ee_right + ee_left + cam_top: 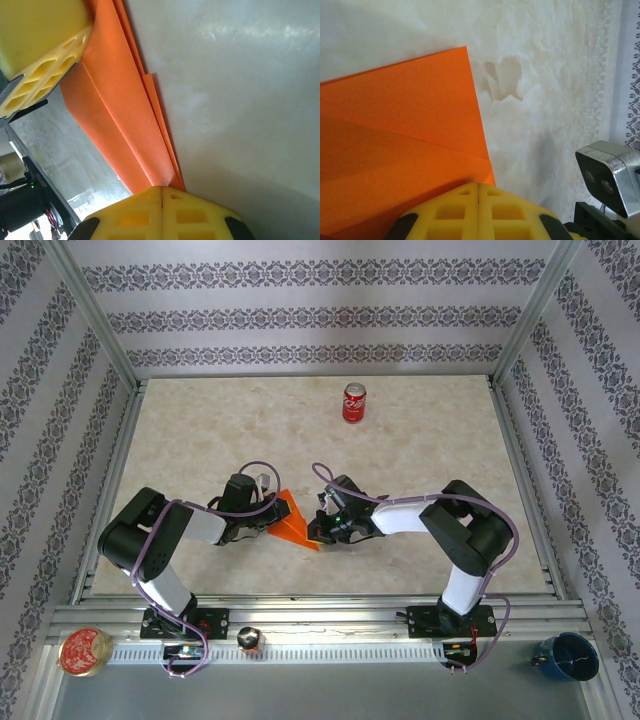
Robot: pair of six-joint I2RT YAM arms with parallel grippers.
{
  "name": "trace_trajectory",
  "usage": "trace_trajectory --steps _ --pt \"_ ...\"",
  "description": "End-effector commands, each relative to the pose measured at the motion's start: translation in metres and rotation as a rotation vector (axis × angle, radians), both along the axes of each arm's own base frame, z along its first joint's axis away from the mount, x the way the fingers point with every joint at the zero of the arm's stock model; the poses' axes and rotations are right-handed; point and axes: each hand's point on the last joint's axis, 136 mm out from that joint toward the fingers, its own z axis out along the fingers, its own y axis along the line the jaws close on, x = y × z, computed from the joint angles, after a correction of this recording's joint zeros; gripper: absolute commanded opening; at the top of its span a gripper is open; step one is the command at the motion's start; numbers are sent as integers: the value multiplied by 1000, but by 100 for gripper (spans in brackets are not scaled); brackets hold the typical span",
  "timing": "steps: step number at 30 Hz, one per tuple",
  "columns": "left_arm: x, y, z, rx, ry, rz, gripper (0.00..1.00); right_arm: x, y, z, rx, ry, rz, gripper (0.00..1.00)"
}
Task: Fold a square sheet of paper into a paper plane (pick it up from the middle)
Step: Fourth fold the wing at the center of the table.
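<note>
Across the pale marbled table [430, 470], fenced by patterned walls, the two arms bend inward from the near edge and meet at the near middle. Between them sits the square sheet of paper [293, 523], bright orange and already creased into layered folds, resting on the table between the two pincers. The left gripper [478, 186] has its yellow fingers pressed together on the sheet's upper part, and the right gripper [161, 189] is pinched tight on the folded edge at the opposite end. Each arm's body partly hides the paper from above. A red soda can [354, 402] stands upright toward the far side, well apart. Off the table, by the near rail, lie a round tin [84, 651] on the left and a blue cup [566, 656] on the right.
</note>
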Motion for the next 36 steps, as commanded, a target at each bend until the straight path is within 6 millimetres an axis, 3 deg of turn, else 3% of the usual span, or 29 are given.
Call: trace_trajectory --steps 1,4,8,15,22,30,36 --pt "2 -1 13 -10 2 -8 1 -27 -33 -41 -153 82 -9 1" --pt "3 -6 34 14 -27 -48 3 -28 -33 -41 -154 83 -7 0" --pt "-11 -11 46 62 -34 -105 3 -24 -30 -37 -148 73 -10 0" --pt "-37 -26 33 51 34 -134 0 -24 -29 -38 -151 77 -16 0" --pt "-45 -39 12 43 83 -146 0 -25 -28 -38 -147 85 -13 0" --pt "-49 -19 -23 166 123 -104 0 -29 -29 -43 -155 99 -5 0" --pt "-49 -2 -31 204 153 -68 0 -34 -32 -50 -174 116 10 0"
